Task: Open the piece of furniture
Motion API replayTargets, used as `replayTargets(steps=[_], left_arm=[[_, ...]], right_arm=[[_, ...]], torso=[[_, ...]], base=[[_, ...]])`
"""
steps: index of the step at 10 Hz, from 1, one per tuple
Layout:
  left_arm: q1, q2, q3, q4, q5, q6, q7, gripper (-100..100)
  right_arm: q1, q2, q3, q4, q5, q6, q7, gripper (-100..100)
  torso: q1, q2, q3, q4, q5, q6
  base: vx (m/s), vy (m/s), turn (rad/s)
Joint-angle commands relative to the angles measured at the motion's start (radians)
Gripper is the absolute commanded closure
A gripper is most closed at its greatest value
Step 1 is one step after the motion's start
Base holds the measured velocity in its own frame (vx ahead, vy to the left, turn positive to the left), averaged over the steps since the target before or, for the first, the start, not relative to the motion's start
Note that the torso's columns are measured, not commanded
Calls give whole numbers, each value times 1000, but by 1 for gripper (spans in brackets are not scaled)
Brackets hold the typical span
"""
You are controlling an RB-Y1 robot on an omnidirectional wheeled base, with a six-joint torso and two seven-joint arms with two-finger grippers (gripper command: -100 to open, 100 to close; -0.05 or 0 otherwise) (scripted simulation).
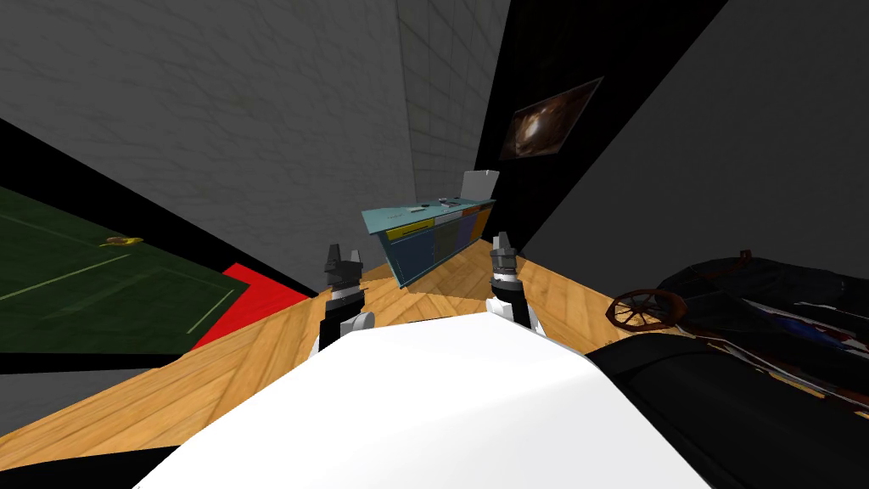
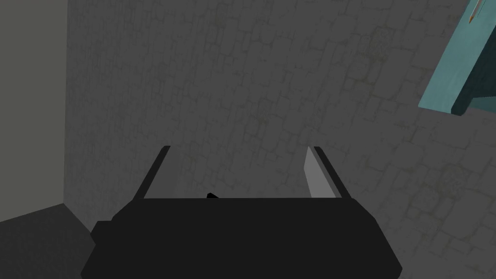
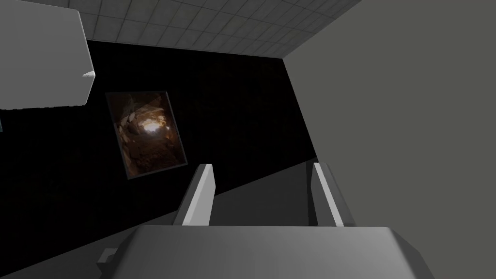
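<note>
Wood flr [image 1: 255, 361]; teal cabinet [image 1: 428, 242] closed

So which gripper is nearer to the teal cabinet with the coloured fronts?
Left, probably, by a small margin. The left gripper hangs open beside the nearer end of the teal cabinet; the right gripper hangs open toward its farther end. Neither touches it.
</note>
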Motion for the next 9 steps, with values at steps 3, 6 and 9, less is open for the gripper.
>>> replayTargets(steps=[3,6,9], left_arm=[[0,0,0,0,0,0,0,0],[0,0,0,0,0,0,0,0],[0,0,0,0,0,0,0,0]], right_arm=[[0,0,0,0,0,0,0,0],[-22,-69,18,15,71,24,34,-100],[-46,-101,37,30,147,49,71,-100]], torso=[[0,222,-443,221,0,0],[2,336,-680,337,0,0],[1,340,-685,341,0,0]], base=[[0,0,0],[53,32,-1],[97,60,0]])
